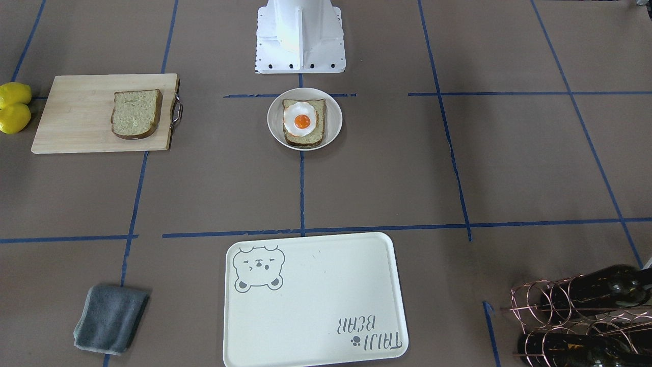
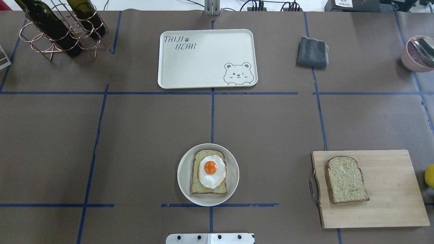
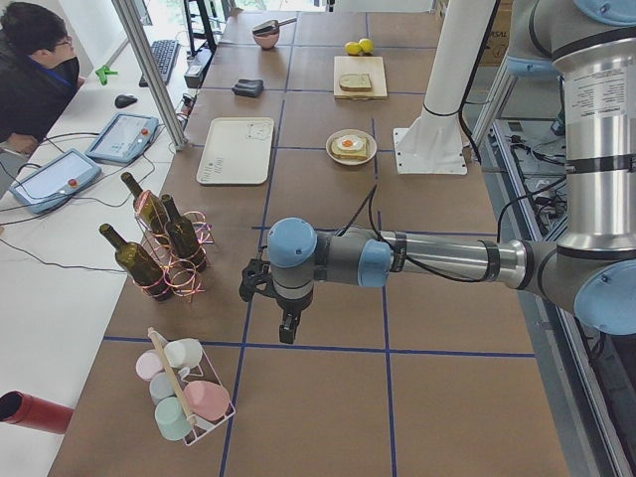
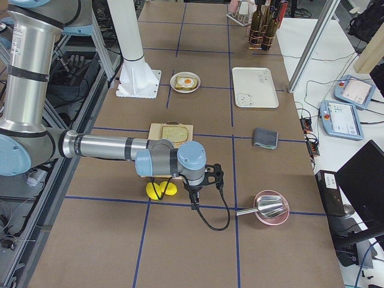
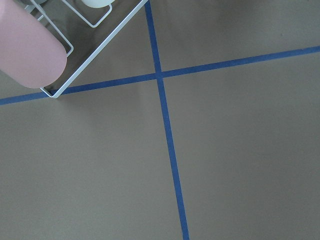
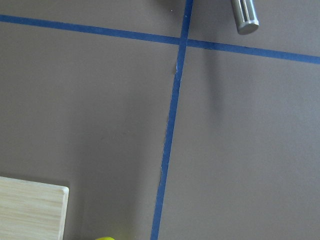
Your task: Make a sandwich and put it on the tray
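Tray (image 1: 316, 306) is nearest in the front view, bare, bear face up. Dish (image 1: 272, 120) is past the tray toward the robot base (image 1: 300, 35), well apart from the tray. Lower slice (image 1: 320, 127) lies flat in the dish with the egg (image 1: 301, 121) on top, yolk up. Board (image 1: 76, 114) is far from the tray, up-left in view, with the spare slice (image 1: 136, 113) flat on it near the metal handle. Lemons (image 1: 14, 107) sit beyond the board, farther from the tray. Cloth (image 1: 111, 318) is left of the tray, bottle rack (image 1: 575, 316) right of it.

Overhead: tray (image 2: 203, 61) at top centre, nothing on it. Dish (image 2: 183, 176) is below the tray with the egg (image 2: 211, 169) inside. Spare slice (image 2: 346, 179) on the board (image 2: 390, 189), down-right of the tray. Sandwich not assembled, not on the tray.

Left side view: left gripper (image 3: 286, 333) hangs over bare table, well apart from the tray (image 3: 234, 149); can't tell whether its fingers are apart or together.

Right side view: right gripper (image 4: 193, 201) hangs by the lemons (image 4: 161, 189), well apart from the tray (image 4: 255, 87); finger gap can't be told either.

Left wrist: tape cross, pink cup (image 5: 30, 50) in a wire rack.

Right wrist: tape cross, board corner (image 6: 30, 207).
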